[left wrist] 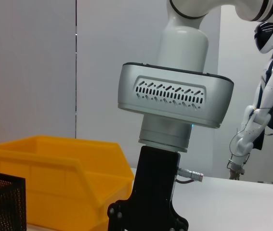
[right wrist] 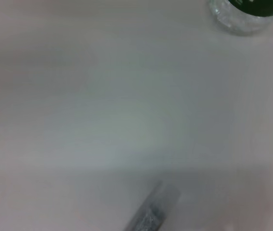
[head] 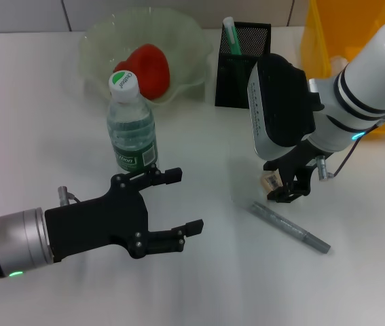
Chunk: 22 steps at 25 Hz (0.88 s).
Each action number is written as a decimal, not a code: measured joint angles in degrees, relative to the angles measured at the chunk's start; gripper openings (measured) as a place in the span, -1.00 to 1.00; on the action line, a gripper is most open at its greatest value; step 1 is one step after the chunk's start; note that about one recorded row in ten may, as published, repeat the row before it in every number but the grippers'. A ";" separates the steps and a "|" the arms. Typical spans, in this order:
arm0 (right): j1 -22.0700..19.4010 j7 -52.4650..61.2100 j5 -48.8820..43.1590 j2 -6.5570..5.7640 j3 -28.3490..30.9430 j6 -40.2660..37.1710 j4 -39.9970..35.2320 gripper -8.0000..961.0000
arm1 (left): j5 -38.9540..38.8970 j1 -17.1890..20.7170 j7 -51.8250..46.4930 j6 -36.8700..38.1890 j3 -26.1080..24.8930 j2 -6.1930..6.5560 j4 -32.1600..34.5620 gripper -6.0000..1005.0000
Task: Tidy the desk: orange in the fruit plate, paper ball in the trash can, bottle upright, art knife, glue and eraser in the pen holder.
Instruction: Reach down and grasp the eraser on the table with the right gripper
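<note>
Head view: right gripper [head: 282, 185] fingers pinching the eraser [head: 271, 180] mid-frame, likely for the pen holder [head: 242, 64]; left gripper [head: 173, 207] fingers spread, idle lower left.

Red-orange orange [head: 150, 69] in pale-green fruit plate [head: 104, 35], green-labelled bottle [head: 131, 125], black mesh pen holder [head: 241, 68], yellow trash can [head: 321, 37].

The orange [head: 150, 70] lies in the fruit plate [head: 104, 41]; the bottle [head: 130, 123] stands before it.
</note>
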 joint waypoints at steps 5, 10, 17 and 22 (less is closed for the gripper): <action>0.47 0.35 -0.08 -0.02 -0.04 0.13 0.99 0.09 | 0.00 -0.12 0.01 0.00 0.00 0.00 -0.04 0.71; 0.77 0.70 -0.09 -0.11 0.34 -0.08 1.38 -0.03 | 0.00 -0.41 0.10 -0.06 0.00 0.00 -0.33 0.71; 0.70 1.69 -0.13 -0.19 0.46 0.35 1.35 -0.07 | 0.00 -0.44 0.31 -0.22 0.00 0.00 -0.37 0.71; -1.16 4.32 -1.33 -0.41 1.95 -0.78 -5.73 -0.09 | 0.00 -0.24 0.36 -0.15 0.00 -0.01 -0.18 0.71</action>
